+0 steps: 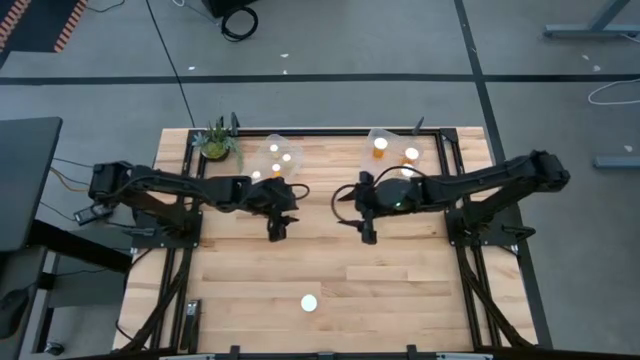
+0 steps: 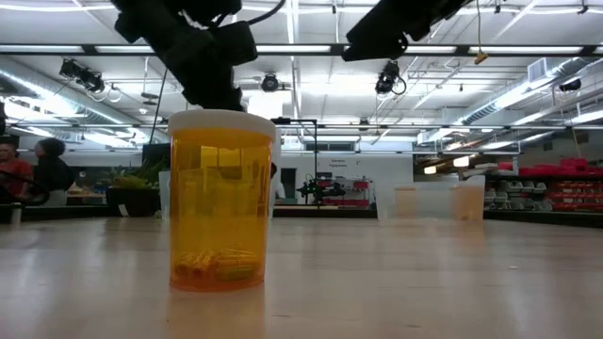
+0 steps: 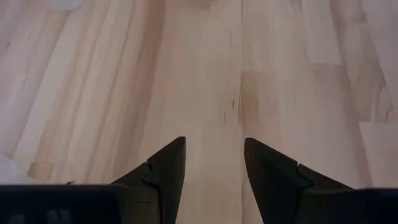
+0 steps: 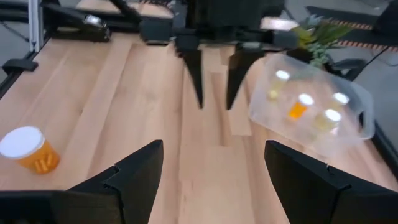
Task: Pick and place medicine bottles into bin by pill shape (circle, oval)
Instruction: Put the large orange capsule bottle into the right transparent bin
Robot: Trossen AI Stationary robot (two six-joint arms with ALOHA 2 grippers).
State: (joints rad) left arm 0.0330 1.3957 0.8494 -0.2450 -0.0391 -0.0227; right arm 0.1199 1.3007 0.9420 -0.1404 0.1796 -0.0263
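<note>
One medicine bottle (image 1: 309, 302), amber with a white cap, stands upright on its base on the wooden table near the front edge. It fills the low view (image 2: 221, 202) and shows in the right wrist view (image 4: 30, 149). Other bottles lie in two clear bins, the left bin (image 1: 278, 155) and the right bin (image 1: 395, 150). My left gripper (image 1: 275, 228) is open and empty over bare wood (image 3: 213, 146), in front of the left bin. My right gripper (image 1: 368, 232) is open and empty (image 4: 213, 149), in front of the right bin. Both are well behind the lone bottle.
A small green potted plant (image 1: 217, 140) stands at the far left corner beside the left bin. The left arm's fingers (image 4: 213, 81) hang opposite my right gripper. Black frame rails run along the table's left and right edges. Bare wood lies between the grippers and the front bottle.
</note>
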